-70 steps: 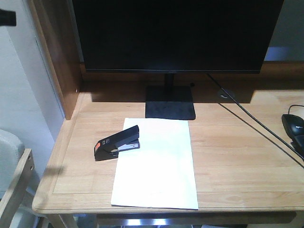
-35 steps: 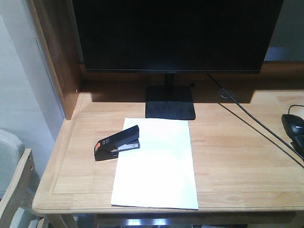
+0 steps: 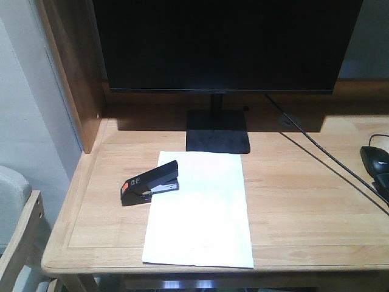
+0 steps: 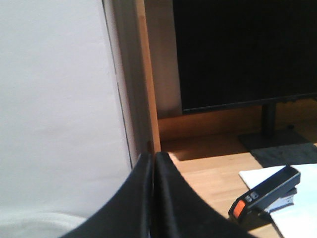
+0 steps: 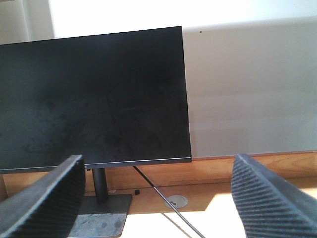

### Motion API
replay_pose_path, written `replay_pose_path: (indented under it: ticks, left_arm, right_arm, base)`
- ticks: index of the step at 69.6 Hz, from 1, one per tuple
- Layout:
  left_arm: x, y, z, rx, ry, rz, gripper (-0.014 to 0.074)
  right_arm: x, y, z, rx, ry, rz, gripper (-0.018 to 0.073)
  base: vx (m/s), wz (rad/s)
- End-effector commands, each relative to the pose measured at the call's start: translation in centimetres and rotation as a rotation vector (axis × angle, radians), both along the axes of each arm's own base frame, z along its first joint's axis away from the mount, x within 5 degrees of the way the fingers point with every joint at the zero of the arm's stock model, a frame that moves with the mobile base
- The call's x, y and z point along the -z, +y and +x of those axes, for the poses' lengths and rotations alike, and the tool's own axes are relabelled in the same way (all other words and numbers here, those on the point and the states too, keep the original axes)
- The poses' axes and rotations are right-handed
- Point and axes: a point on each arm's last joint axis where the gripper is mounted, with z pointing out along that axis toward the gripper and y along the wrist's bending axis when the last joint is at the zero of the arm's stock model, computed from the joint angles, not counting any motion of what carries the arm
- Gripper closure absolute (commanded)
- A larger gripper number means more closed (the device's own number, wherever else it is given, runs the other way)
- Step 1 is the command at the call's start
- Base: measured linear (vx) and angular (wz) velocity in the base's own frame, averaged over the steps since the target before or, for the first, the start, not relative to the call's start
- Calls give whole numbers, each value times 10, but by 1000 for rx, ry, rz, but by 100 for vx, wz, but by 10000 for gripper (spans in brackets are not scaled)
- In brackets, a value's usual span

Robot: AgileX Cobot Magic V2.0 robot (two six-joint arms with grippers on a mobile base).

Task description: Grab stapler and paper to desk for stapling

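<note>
The black stapler (image 3: 150, 183) with an orange-red end lies on the desk (image 3: 304, 201), its front resting on the left edge of the white paper (image 3: 200, 213). The sheet lies flat in front of the monitor stand. In the left wrist view my left gripper (image 4: 153, 157) is shut with nothing between its fingers, held left of and apart from the stapler (image 4: 265, 198); a corner of the paper (image 4: 297, 208) shows beside it. My right gripper (image 5: 157, 168) is open and empty, facing the monitor. Neither gripper appears in the front view.
A large black monitor (image 3: 225, 45) on a dark stand (image 3: 217, 137) fills the back of the desk. A black cable (image 3: 328, 161) runs diagonally to the right, towards a black mouse (image 3: 375, 161). A wooden side panel (image 3: 73, 73) stands at the left; a chair (image 3: 15, 219) sits at lower left.
A dark arm part seen at the top left edge two seconds ago has left the front view. Stapler and paper have not moved.
</note>
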Motion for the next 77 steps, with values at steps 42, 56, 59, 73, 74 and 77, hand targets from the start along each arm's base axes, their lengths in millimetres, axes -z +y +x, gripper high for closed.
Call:
replay_pose_path:
  ticks: [42, 56, 59, 73, 74, 77]
  left_arm:
    - [-7, 1, -8, 10, -79, -17, 603]
    - [-7, 1, -8, 10, -79, -17, 603]
    - [-7, 1, -8, 10, -79, -17, 603]
    - [-7, 1, -8, 10, -79, -17, 603]
    - [-7, 1, -8, 10, -79, -17, 603]
    - [-7, 1, -8, 10, -79, -17, 603]
  right_arm:
    - [-10, 2, -1, -17, -43, -25, -22]
    - [-10, 2, -1, -16, -44, -25, -22]
    - [-10, 1, -1, -8, -45, -39, -22]
    - [-10, 2, -1, -10, -49, -36, -15]
    - [-10, 2, -1, -11, -49, -33, -11]
    - [-10, 1, -1, -9, -43, -13, 6]
  base:
    - [0, 0]
    - [0, 0]
    - [0, 0]
    - [0, 0]
    - [0, 0]
    - [0, 0]
